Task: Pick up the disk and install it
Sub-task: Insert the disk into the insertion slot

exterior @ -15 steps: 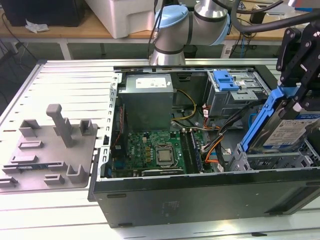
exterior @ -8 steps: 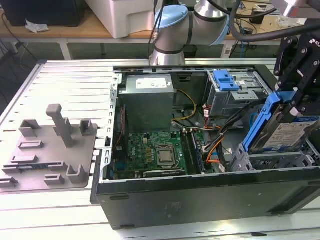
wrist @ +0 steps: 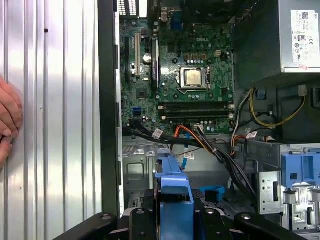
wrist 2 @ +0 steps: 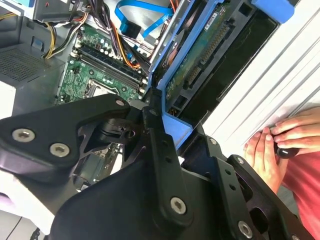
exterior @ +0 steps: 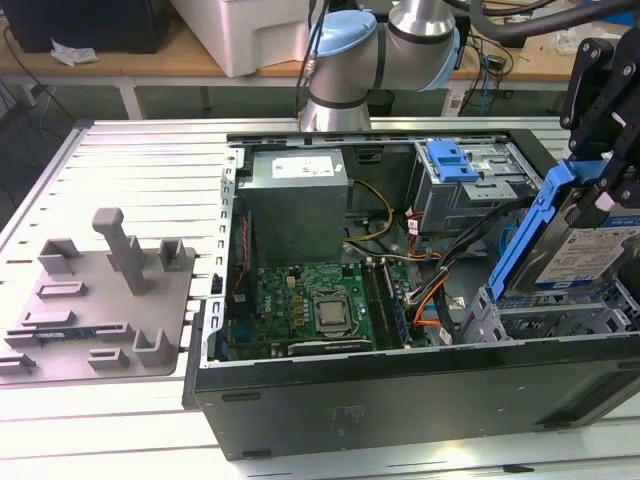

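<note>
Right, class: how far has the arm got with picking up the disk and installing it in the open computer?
Done: the pick-up. The gripper is partly open, its fingers at the disk's blue carrier frame. In hand: the disk hangs tilted above the grey drive cage at the exterior view's right end of the open case. Left: seating it; the disk is not yet flat inside the cage.

We've got a ribbed metal tabletop (exterior: pixel 140 170) w/ an open PC case (exterior: pixel 400 400) lying on it. Just beside the case, at the exterior view's left, a grey fixture plate (exterior: pixel 100 310). A person's hand (wrist: pixel 9 117) rests on the slats.
</note>
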